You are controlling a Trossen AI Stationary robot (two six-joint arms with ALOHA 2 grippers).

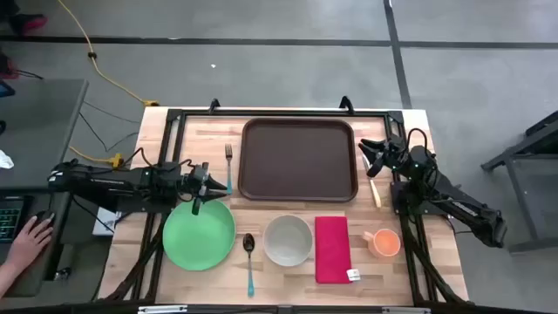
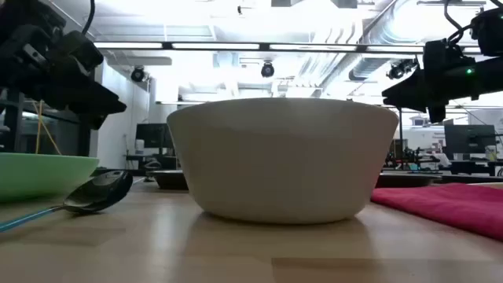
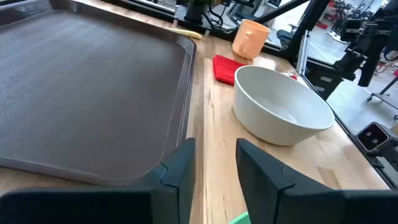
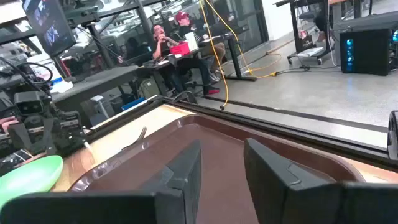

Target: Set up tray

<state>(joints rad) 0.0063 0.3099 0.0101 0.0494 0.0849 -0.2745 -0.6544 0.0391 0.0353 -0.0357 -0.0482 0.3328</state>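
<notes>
Low view is blocked by the bowl (image 2: 283,161); tray (image 1: 298,159) is seen bare; left hand (image 3: 213,163) and right hand (image 4: 221,163) are parted, nothing held.

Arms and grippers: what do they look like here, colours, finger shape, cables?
Both arms are black with exposed black cables. The left gripper and right gripper each have two dark, flat, wedge-shaped fingers. A small green light glows on one arm in the low view.
</notes>
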